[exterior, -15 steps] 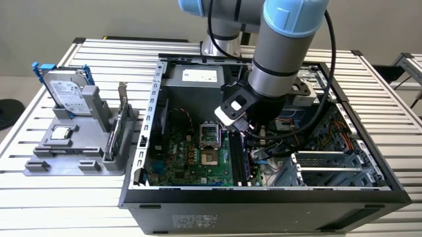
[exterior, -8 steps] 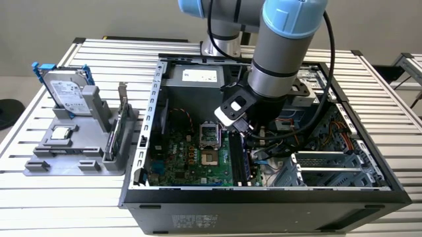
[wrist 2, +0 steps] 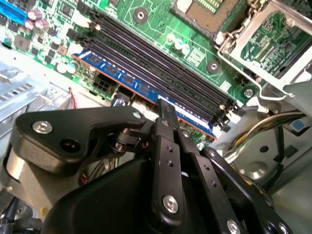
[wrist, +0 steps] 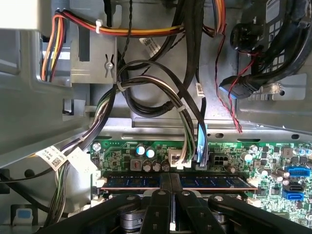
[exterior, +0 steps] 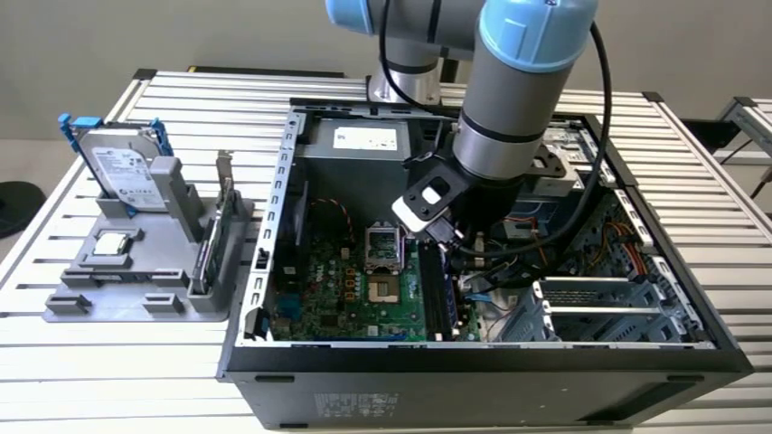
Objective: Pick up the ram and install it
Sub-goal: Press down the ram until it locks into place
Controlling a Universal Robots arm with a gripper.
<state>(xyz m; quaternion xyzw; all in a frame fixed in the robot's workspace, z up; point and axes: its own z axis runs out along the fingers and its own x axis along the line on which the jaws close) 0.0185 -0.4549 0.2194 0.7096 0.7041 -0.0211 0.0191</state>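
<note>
A ribbed metal surface (exterior: 108, 362) carries an open black computer case (exterior: 483, 380) and a grey holder (exterior: 133, 289) with a silver drive (exterior: 121, 172). Inside, the tool (wrist 2: 163, 105) has its slim black fingers (wrist 2: 168, 146) together on the ram (wrist 2: 141, 90), a blue-green stick seated in the slot nearest bundled cables (wrist: 161, 97).

Robotics lab – slatted aluminium bench (exterior: 108, 362), open computer case (exterior: 483, 375)
</note>
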